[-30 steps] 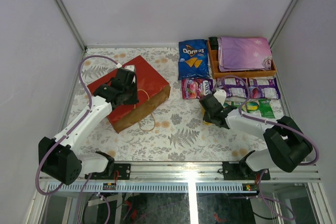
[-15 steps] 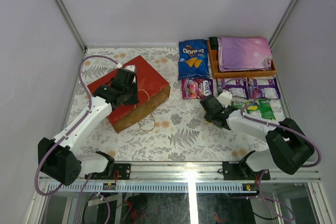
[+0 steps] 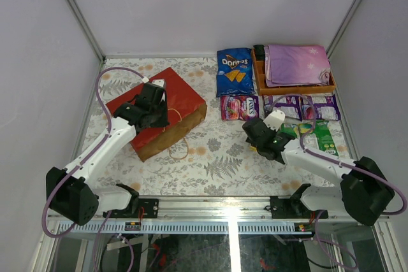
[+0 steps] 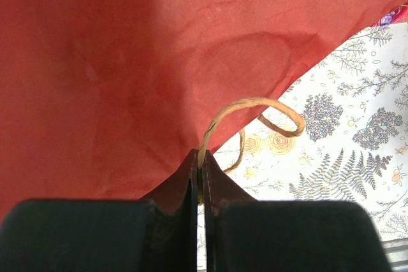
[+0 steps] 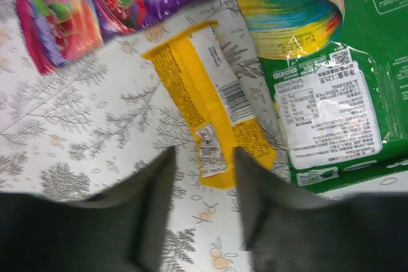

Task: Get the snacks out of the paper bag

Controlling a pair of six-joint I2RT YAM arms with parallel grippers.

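Observation:
The red paper bag (image 3: 182,100) lies on its side at the left, its mouth facing right. My left gripper (image 3: 153,113) rests on it, shut on one thin tan loop handle (image 4: 255,103); red paper (image 4: 115,62) fills the left wrist view. My right gripper (image 3: 256,139) is open and empty, its fingers (image 5: 150,202) above the near end of a yellow packet (image 5: 210,113) lying flat on the table. Laid out are a blue Doritos bag (image 3: 234,71), a pink pack (image 3: 239,107), two purple packs (image 3: 285,106) and a green pack (image 3: 317,133).
An orange wooden tray (image 3: 257,71) with a folded purple star-print cloth (image 3: 296,63) stands at the back right. The bag's second handle (image 3: 180,151) loops out on the floral tablecloth. White walls close in the table on three sides.
My right arm has raised its gripper a little, staying by the snack row. My left arm and the bag have not moved.

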